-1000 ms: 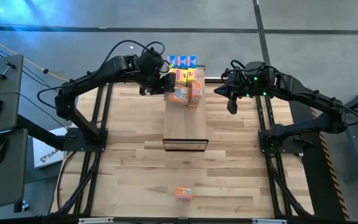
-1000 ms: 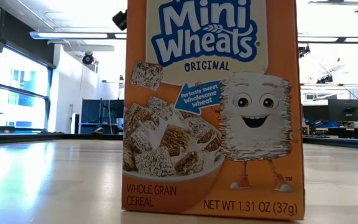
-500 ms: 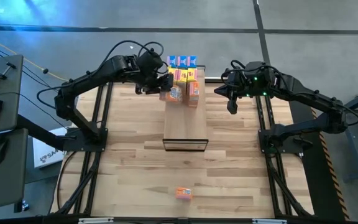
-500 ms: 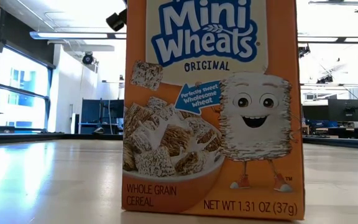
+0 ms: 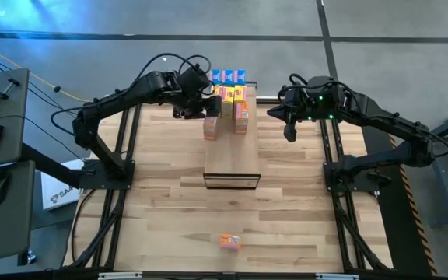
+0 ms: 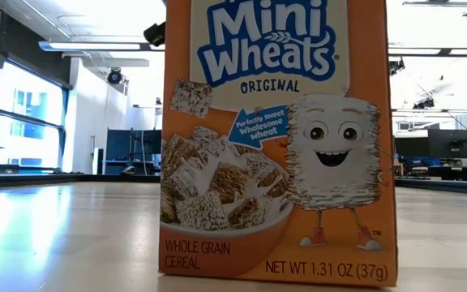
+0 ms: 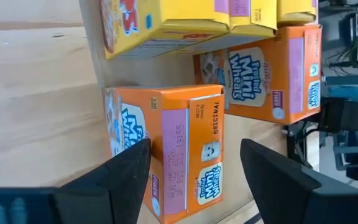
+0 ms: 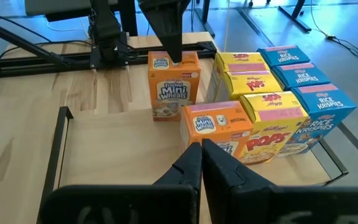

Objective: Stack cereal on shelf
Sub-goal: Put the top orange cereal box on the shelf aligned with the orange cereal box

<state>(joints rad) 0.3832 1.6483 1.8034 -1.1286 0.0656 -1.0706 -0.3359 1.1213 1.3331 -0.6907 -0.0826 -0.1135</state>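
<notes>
An orange cereal box (image 7: 185, 149) stands upright on the shelf (image 5: 232, 159), near its left edge. My left gripper (image 7: 194, 144) is open above it, one finger on either side of the box's top; a gap shows at one finger. A second orange box (image 5: 241, 113), yellow boxes (image 5: 228, 94) and blue boxes (image 5: 228, 75) stand in rows at the shelf's far end. Another orange box (image 5: 229, 242) stands on the table near its front edge. My right gripper (image 8: 201, 155) is shut and holds nothing, hovering right of the shelf.
The orange box near the front edge (image 6: 278, 138) fills the low view and hides the shelf there. The near half of the shelf (image 8: 104, 149) is bare wood. Dark frame rails (image 5: 127, 148) run along both sides of the table.
The orange box, which hung tilted at my left gripper beside the other orange box, has gone toward the table's left and near edges. It now stands upright on the shelf, apart from the other boxes. My right arm has kept still.
</notes>
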